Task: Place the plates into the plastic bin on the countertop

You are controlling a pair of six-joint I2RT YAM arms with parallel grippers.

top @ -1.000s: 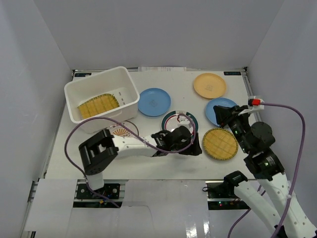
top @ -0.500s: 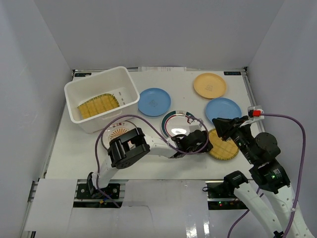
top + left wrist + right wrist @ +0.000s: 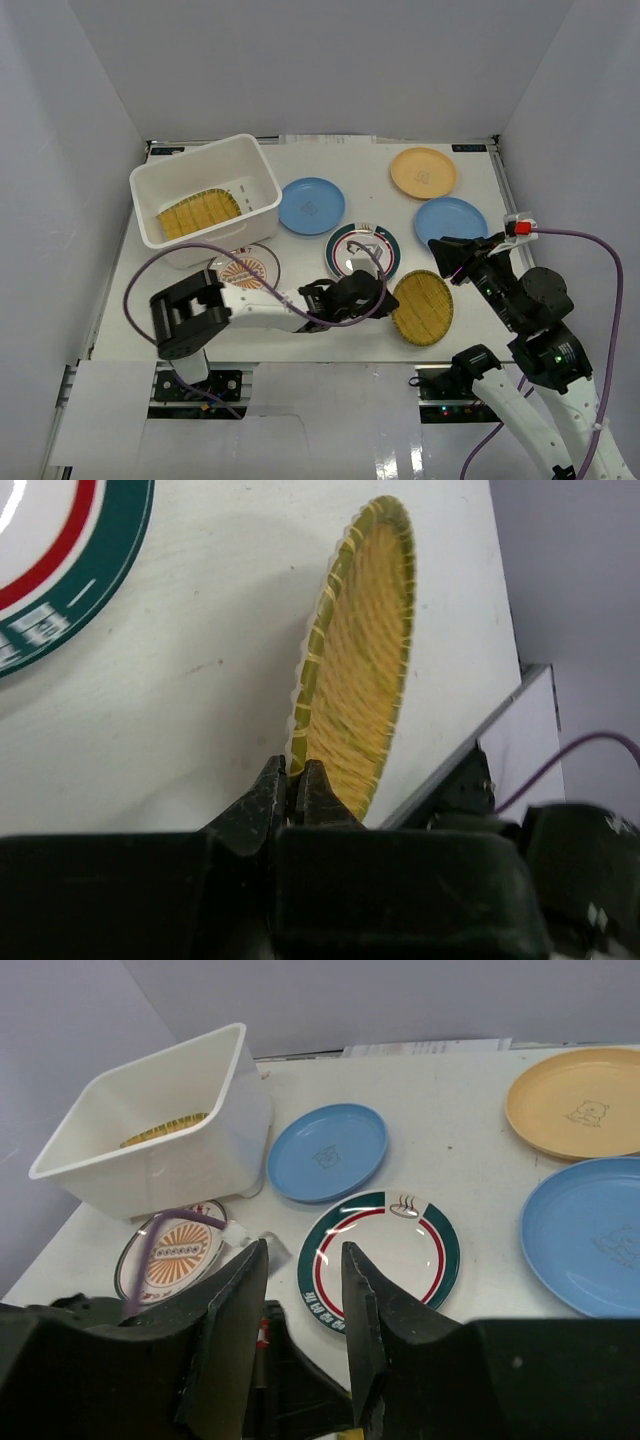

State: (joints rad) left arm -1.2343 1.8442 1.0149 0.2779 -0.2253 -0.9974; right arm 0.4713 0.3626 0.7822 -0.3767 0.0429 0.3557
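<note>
Newly tipped up, yellow woven plate, braided rim

- Plain white walls on three sides.
- White bench, metal rails along its edges.
- Even, diffuse light; only soft shadows on bench.

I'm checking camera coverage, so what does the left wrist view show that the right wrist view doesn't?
Only the left wrist view: the left jaws shut on the rim of the yellow woven plate, tilted up on edge. Only the right wrist view: the plastic bin, the blue plate beside it, the other blue plate, the orange-tan plate, the orange-patterned plate. Both: the green-rimmed plate and the countertop.
</note>
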